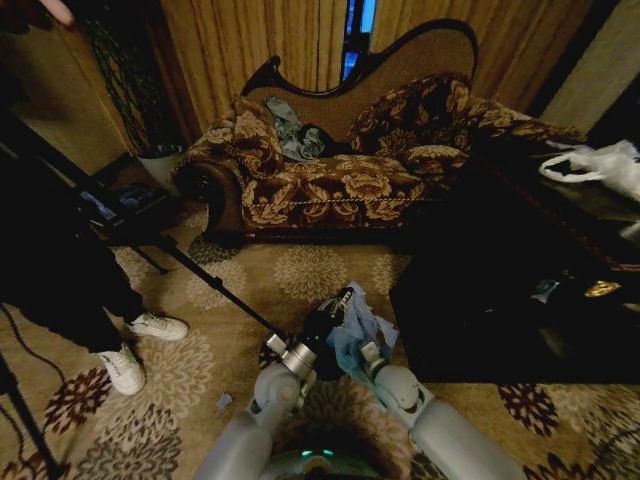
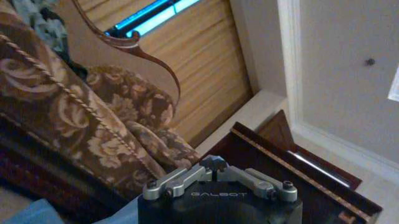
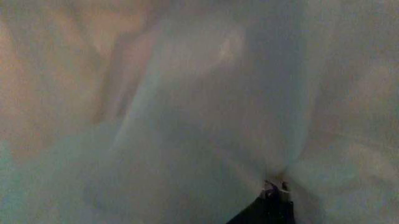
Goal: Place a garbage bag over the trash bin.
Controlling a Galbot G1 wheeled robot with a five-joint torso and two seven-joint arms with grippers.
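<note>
Garbage bag (image 1: 358, 325) sat bunched between both grippers, low over the carpet, beside the trash bin (image 1: 322, 335). Right gripper (image 3: 275, 187) was pinched on its film. Left gripper (image 2: 215, 173) was closed, apparently empty. Thin, wrinkly, limp, probably slippery: grab the hem edge.

Bag (image 1: 362, 325): pale blue, semi-sheer film; in right wrist view it reads milky blue-grey (image 3: 206, 121). Bin (image 1: 322, 335): plain black. Sofa (image 1: 330, 185): dark brown w/ tan floral print, tan back w/ dark trim. Carpet (image 1: 200, 370): beige w/ cream & maroon flower medallions. Curtains (image 1: 260, 40): golden-brown. Table (image 1: 500, 290): black. Arms: silver-grey. Left gripper (image 2: 214, 175): black body, silver links.
</note>
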